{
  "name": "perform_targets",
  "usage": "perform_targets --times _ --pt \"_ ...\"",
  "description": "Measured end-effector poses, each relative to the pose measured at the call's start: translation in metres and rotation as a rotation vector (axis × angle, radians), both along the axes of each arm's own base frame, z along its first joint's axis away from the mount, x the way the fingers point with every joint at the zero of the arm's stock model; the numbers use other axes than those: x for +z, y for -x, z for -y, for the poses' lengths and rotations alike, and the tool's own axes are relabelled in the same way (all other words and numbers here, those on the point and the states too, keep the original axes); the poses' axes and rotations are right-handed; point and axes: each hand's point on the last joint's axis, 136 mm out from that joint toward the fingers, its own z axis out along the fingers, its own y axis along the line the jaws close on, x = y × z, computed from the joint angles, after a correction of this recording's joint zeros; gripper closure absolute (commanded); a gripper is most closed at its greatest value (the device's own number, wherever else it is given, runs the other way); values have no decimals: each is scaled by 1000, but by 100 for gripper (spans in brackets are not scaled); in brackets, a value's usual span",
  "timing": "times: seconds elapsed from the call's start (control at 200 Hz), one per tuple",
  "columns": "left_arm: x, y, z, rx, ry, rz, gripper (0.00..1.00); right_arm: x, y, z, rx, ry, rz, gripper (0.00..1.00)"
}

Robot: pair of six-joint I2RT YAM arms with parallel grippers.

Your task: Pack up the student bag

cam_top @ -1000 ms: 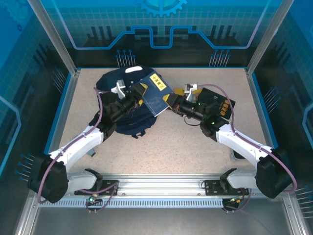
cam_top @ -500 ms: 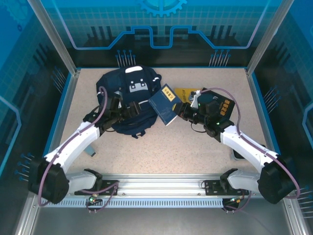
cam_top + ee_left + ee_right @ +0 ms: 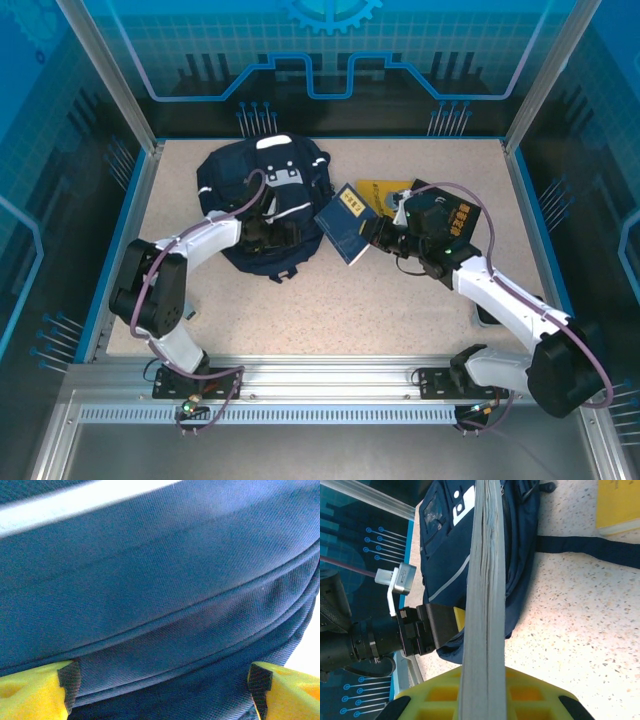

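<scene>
From above, the navy backpack [image 3: 240, 175] lies left of centre towards the back of the table [image 3: 400, 300]; the right gripper [image 3: 370, 232] clamps a blue book [image 3: 340, 225], its yellow label [image 3: 352, 200] unreadable. Left wrist camera: the left gripper [image 3: 160, 692] gapes empty against the backpack's fabric. Right wrist camera: the book's page edges, seen edge-on.

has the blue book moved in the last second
Yes. The blue book has shifted right and nearer, off the bag, towards the yellow book.
</scene>
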Motion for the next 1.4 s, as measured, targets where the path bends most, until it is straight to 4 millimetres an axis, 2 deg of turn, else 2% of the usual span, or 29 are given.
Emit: perform_targets --times 0.195,0.335,0.44,0.575,0.785,0.875,0.975,1.075,1.281,1.401 --pt "1 7 25 -4 116 -33 12 2 -3 19 -62 19 -3 99" --pt "4 21 62 -56 163 -37 12 -1 -4 34 -107 36 -17 99" --pt "6 38 94 -125 190 -46 12 -4 -3 46 -141 49 -28 99" --pt "15 55 114 -189 177 -68 13 -8 1 63 -185 64 -46 99" --pt "53 35 110 -201 74 23 13 -9 11 95 -275 100 -38 99" --pt "65 27 105 -221 11 70 21 -7 14 106 -308 114 -32 100" --pt "69 19 95 -251 -100 119 27 -5 16 115 -331 123 -26 100" --pt "60 10 87 -289 -229 147 31 -6 19 118 -338 123 -25 100" --pt "14 4 76 -396 -403 82 34 -19 25 119 -335 133 -52 99" --pt "-1 -1 73 -429 -460 57 44 -21 27 119 -334 136 -61 100"
